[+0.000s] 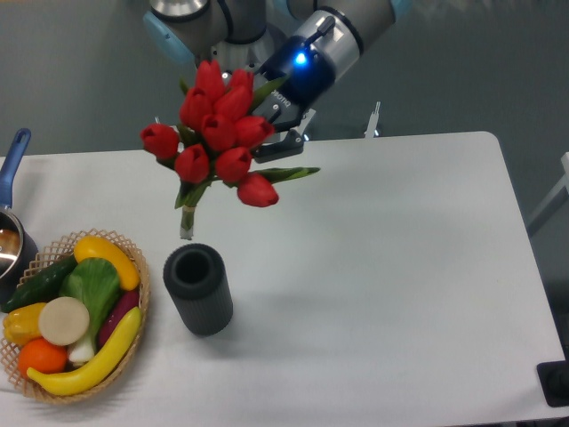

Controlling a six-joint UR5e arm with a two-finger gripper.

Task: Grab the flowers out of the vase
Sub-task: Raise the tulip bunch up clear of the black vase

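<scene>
Now we see the white rectangular table [400, 267], largest thing here, with the silver-and-blue robot arm [342, 36] above its back edge. Next, the bunch of red tulip buds with green leaves [218, 133] hangs in the air, stem ends just above and clear of the small dark grey ribbed vase [197, 289], so we judge the pick nearly complete. The black two-finger gripper [283, 133] is clamped on the bunch from its right, jaws mostly hidden behind buds. A woven basket [138, 307] of toy vegetables sits left.
</scene>
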